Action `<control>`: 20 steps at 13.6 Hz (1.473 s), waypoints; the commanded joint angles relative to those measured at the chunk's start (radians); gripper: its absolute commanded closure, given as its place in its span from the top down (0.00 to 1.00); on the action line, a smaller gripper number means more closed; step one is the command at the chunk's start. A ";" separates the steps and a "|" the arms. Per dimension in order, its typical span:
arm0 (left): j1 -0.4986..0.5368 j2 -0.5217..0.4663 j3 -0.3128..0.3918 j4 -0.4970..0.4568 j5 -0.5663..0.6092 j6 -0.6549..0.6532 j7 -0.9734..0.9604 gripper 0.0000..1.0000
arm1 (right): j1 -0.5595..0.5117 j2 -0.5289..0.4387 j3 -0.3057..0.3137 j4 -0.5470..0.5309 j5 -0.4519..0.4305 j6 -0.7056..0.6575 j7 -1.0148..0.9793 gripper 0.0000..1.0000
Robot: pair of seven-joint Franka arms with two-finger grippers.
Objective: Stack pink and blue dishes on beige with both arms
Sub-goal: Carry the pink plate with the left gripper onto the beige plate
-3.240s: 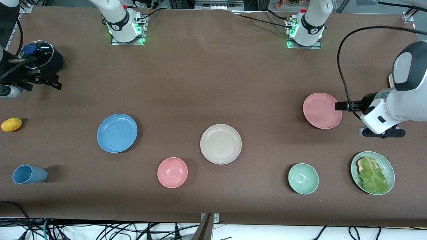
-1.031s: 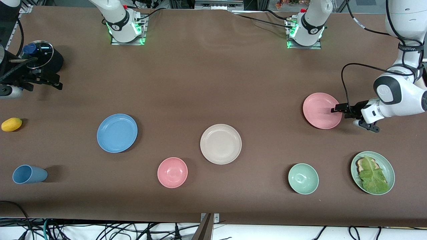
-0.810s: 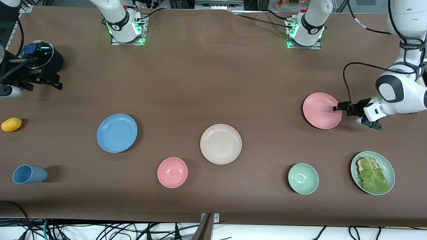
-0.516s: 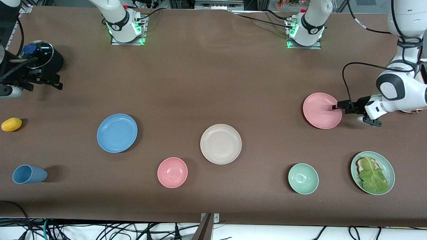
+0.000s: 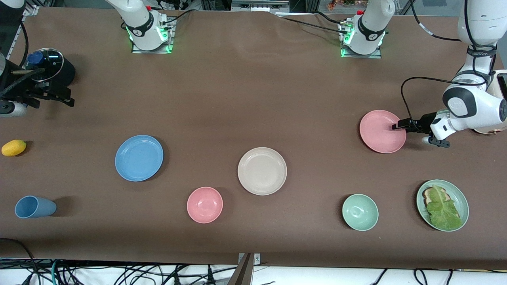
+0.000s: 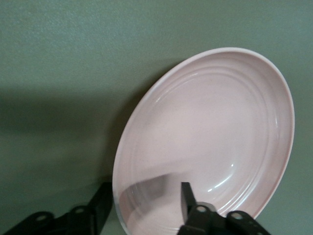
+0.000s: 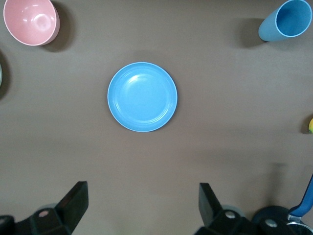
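The pink plate (image 5: 382, 131) (image 6: 210, 137) lies flat toward the left arm's end of the table. My left gripper (image 5: 397, 126) (image 6: 145, 188) is open at its rim. One finger (image 6: 186, 196) is over the plate's inside, the other (image 6: 100, 208) is outside the rim. The beige plate (image 5: 262, 171) sits mid-table with nothing on it. The blue plate (image 5: 139, 158) (image 7: 142, 96) lies toward the right arm's end. My right gripper (image 5: 67, 98) (image 7: 142, 196) waits open and holds nothing, high over that end of the table.
A pink bowl (image 5: 204, 204) and a mint-green bowl (image 5: 360, 212) sit nearer the front camera than the beige plate. A green plate with lettuce and toast (image 5: 442, 205), a tipped blue cup (image 5: 35, 207), a yellow fruit (image 5: 14, 147) and a lidded black pot (image 5: 49, 67) stand near the table's ends.
The left arm's wrist has dropped lower and its gripper has settled at the pink plate's rim with small shifts. The plates and the right arm have not moved.
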 commanded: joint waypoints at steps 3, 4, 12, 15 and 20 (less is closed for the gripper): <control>-0.013 0.004 0.011 -0.003 -0.024 0.015 0.034 0.00 | -0.004 0.005 0.005 0.017 -0.002 -0.015 0.010 1.00; -0.015 0.004 0.011 0.000 -0.020 0.014 0.036 0.00 | -0.004 0.005 0.004 0.017 0.000 -0.015 0.010 1.00; -0.044 -0.013 0.011 0.136 -0.016 -0.130 0.002 0.00 | -0.006 0.005 0.002 0.016 0.000 -0.015 0.010 1.00; -0.117 -0.013 -0.002 0.204 -0.017 -0.169 -0.137 0.00 | -0.006 0.003 0.002 0.016 0.000 -0.015 0.010 1.00; -0.204 -0.011 -0.135 0.313 -0.031 -0.163 -0.500 0.00 | -0.006 0.005 0.002 0.016 0.000 -0.015 0.010 1.00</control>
